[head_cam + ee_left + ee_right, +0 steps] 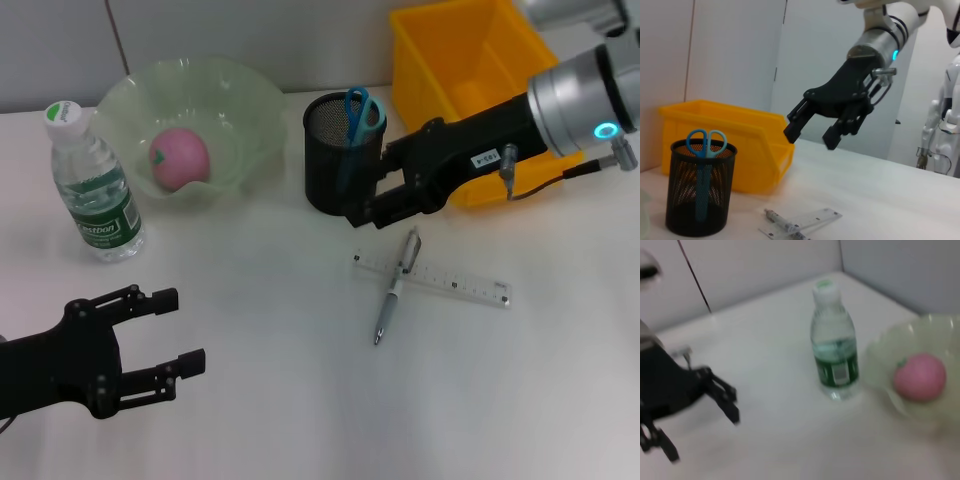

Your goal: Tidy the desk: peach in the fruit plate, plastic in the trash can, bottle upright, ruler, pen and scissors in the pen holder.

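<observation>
The pink peach (180, 157) lies in the pale green fruit plate (250, 100). To its left the bottle (95, 185) stands upright with its white cap on. Blue-handled scissors (362, 108) stick up out of the black mesh pen holder (330, 150). A silver pen (395, 285) lies across the clear ruler (445, 281) on the table. My right gripper (368, 212) hovers open and empty just right of the holder, above the pen; it also shows in the left wrist view (812, 137). Near the front left, my left gripper (180, 330) is open and empty. Plastic is in view.
A yellow bin (470, 60) stands at the back right, behind my right arm. The right wrist view shows the bottle (835, 355), the peach (920, 377) in its plate, and my left gripper (700, 405) farther off. A white robot (945, 115) stands beyond the table.
</observation>
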